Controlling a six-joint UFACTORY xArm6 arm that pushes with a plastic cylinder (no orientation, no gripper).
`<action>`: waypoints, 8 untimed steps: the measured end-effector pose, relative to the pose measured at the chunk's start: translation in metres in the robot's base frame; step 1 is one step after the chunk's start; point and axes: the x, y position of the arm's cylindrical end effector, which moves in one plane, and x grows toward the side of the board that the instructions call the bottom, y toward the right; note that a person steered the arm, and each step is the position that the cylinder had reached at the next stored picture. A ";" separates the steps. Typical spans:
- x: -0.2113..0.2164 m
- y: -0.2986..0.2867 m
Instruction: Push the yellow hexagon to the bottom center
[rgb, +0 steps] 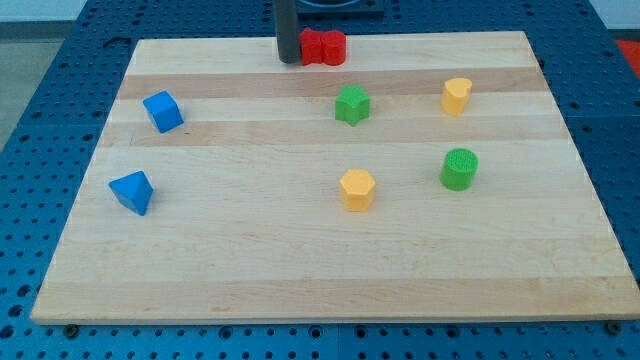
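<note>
The yellow hexagon (357, 189) lies on the wooden board (250, 270), a little right of the middle. My tip (288, 60) is at the view's top edge of the board, touching or just left of a red block (324, 47). The tip is far above and left of the yellow hexagon.
A green star-like block (352, 104) sits above the hexagon. A green cylinder (459, 169) is to its right. A yellow heart-like block (457, 96) is at the upper right. A blue cube (163, 111) and a blue triangular block (132, 192) are at the left.
</note>
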 end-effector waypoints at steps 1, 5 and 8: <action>0.000 0.000; 0.129 -0.008; 0.217 0.077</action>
